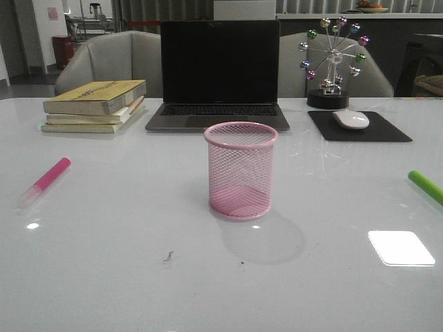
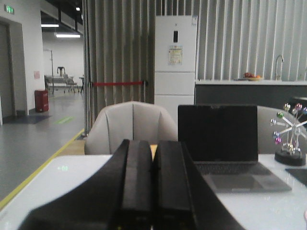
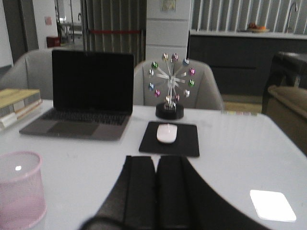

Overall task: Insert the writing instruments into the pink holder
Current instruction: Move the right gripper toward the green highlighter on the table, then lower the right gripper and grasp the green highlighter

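At nine o'clock of round pink wire-mesh holder: magenta highlighter marker, light, rigid, slick; grip mid-barrel. My left tool and right tool: both closed, empty.

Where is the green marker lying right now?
In the front view, the bright green highlighter-style marker lies flat at the table's far right edge, partly cut off, in front of the black mouse pad, well right of the pink wire-mesh cup.

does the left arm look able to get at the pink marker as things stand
Probably yes: the pink marker lies alone on bare table on the left side, nothing beside it. The left gripper is shut, so it must open first.
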Robot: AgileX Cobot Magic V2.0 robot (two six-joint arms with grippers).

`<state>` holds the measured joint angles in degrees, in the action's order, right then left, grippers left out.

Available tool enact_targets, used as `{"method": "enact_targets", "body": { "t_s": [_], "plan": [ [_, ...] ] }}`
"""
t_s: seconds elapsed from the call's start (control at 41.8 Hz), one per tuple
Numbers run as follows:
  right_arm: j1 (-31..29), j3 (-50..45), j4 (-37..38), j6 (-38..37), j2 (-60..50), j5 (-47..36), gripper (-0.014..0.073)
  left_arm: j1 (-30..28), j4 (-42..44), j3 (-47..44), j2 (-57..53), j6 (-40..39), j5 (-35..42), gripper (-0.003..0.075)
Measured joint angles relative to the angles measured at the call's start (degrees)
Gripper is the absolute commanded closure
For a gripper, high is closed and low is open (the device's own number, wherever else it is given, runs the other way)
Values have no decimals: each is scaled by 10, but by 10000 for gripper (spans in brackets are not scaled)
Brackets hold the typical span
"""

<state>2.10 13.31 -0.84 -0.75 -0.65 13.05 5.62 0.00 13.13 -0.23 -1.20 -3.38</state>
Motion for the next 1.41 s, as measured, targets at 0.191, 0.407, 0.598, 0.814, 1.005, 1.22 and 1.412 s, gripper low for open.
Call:
{"method": "enact_targets", "body": {
  "t_s": [0.191, 0.407, 0.598, 0.814, 1.005, 1.22, 1.412],
  "plan": [
    [0, 138, 0, 0, 45, 61, 538, 0, 0, 147, 59, 0, -90, 629],
    [0, 233, 0, 0, 143, 166, 538, 0, 0, 252, 170, 0, -231, 629],
    [0, 239, 0, 0, 220, 263, 538, 0, 0, 256, 252, 0, -332, 629],
    [0, 239, 0, 0, 296, 329, 538, 0, 0, 256, 326, 0, -372, 629],
    [0, 239, 0, 0, 363, 335, 535, 0, 0, 256, 375, 0, -376, 628],
    [0, 239, 0, 0, 440, 340, 196, 0, -4, 256, 399, 12, -387, 333],
    [0, 242, 4, 0, 520, 326, 69, 29, -16, 256, 400, 21, -387, 172]
  ]
}}
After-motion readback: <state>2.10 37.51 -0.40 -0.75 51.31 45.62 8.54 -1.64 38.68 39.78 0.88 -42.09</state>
